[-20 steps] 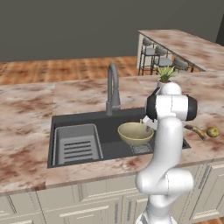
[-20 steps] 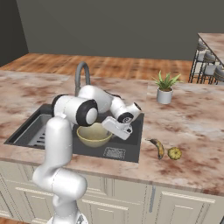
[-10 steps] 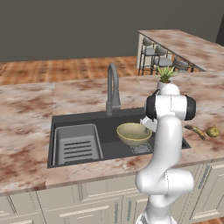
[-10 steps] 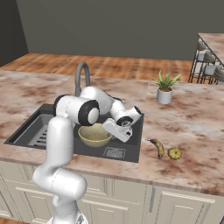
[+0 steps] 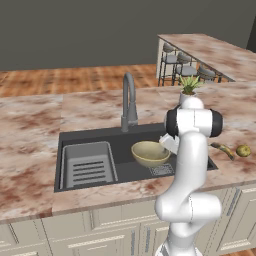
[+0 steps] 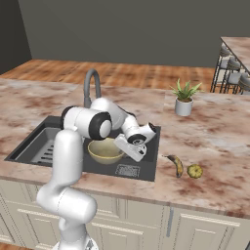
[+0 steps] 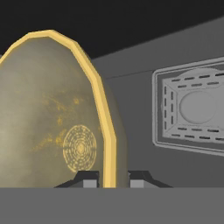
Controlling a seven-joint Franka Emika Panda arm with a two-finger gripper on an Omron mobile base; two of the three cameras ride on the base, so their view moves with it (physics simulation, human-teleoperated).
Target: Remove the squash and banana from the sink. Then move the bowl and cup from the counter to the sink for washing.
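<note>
The olive-yellow bowl [image 5: 149, 153] [image 6: 104, 151] sits in the right part of the dark sink [image 5: 91, 135] [image 6: 147, 155]. My gripper [image 6: 125, 146] [image 7: 111, 177] reaches down at the bowl's right side and is shut on its pale rim [image 7: 99, 94], one fingertip on each side. On the counter right of the sink lie the banana [image 5: 223, 149] [image 6: 177, 165] and, beside it, the round squash [image 5: 243, 150] [image 6: 195, 171]. The cup is out of view.
A grey ribbed tray [image 5: 88, 164] [image 6: 43, 147] fills the sink's left part, and the gooseneck faucet [image 5: 128, 103] [image 6: 91, 85] rises behind the basin. A drain plate [image 7: 195, 106] lies on the sink floor. A potted plant [image 5: 188, 92] [image 6: 184, 99] stands on the counter behind.
My hand has come down a little toward the sink floor with the bowl's rim in its grip. The bowl has come down with it.
</note>
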